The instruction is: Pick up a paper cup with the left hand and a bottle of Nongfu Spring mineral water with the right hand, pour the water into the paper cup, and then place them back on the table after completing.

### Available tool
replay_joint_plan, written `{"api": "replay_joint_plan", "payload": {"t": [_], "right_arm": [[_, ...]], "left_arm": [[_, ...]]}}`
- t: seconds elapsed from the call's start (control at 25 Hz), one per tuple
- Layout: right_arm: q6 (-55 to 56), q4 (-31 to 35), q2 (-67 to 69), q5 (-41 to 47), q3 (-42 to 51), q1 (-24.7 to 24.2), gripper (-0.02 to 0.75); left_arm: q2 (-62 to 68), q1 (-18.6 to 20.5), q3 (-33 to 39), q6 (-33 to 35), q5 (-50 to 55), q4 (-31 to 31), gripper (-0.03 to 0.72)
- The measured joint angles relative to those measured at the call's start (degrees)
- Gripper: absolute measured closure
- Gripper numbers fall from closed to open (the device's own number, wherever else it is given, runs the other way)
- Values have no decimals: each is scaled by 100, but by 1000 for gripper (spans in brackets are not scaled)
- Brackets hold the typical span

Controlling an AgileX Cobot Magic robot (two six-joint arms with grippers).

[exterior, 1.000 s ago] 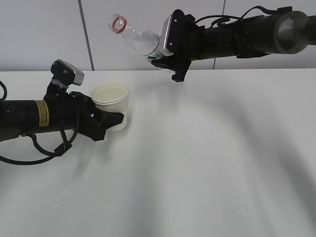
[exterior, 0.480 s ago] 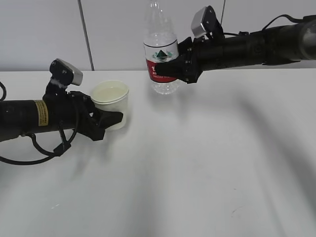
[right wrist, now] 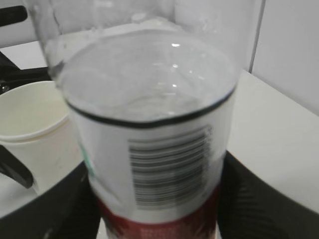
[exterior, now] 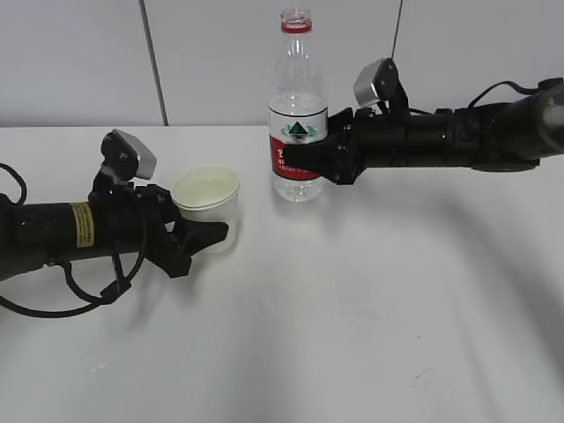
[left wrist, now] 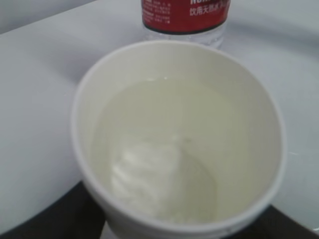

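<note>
Bare white tabletop (exterior: 352, 335) fills the lower half of the exterior frame, a few dark specks on it near the bottom edge. Left middle: left gripper (exterior: 207, 236), black arm with yellow label, grey camera box on top, jaws closed around the paper cup (exterior: 208, 208). Cup upright, base at or just above the tabletop, can't tell if it touches. Left wrist view looks down into the cup (left wrist: 179, 144): water (left wrist: 164, 164) inside, clear, filling most of it; black finger edges at the frame's bottom corners; bottle's red label at top of frame just beyond the cup rim. Further back, centre of exterior frame: bottle (exterior: 298, 110) upright, cap off, red ring at the neck, white and red label, base near the tabletop just right of the cup, apart from it. Right gripper (exterior: 304, 157) reaches in from the right, jaws clamped on the bottle at label height. Right wrist view: bottle (right wrist: 154, 149) close up, barcode on the label, black fingers on both sides, cup (right wrist: 30, 124) at left. Grey wall panels (exterior: 79, 62) behind.
</note>
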Motion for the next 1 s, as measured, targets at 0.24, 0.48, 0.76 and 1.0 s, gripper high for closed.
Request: {"api": "replay_joint_plan", "payload": {"t": [0.24, 0.48, 0.76, 1.0], "right_arm": [[-646, 813, 0, 115, 461, -13, 290], [-976, 1518, 331, -17, 605, -22, 290], [-1324, 1607, 581, -125, 628, -22, 290], [-1679, 1643, 581, -100, 628, -22, 290]], "left_arm": [[308, 0, 0, 307, -136, 6, 293], [332, 0, 0, 401, -152, -56, 293], [671, 0, 0, 653, -557, -278, 293], [739, 0, 0, 682, -699, -363, 293]]}}
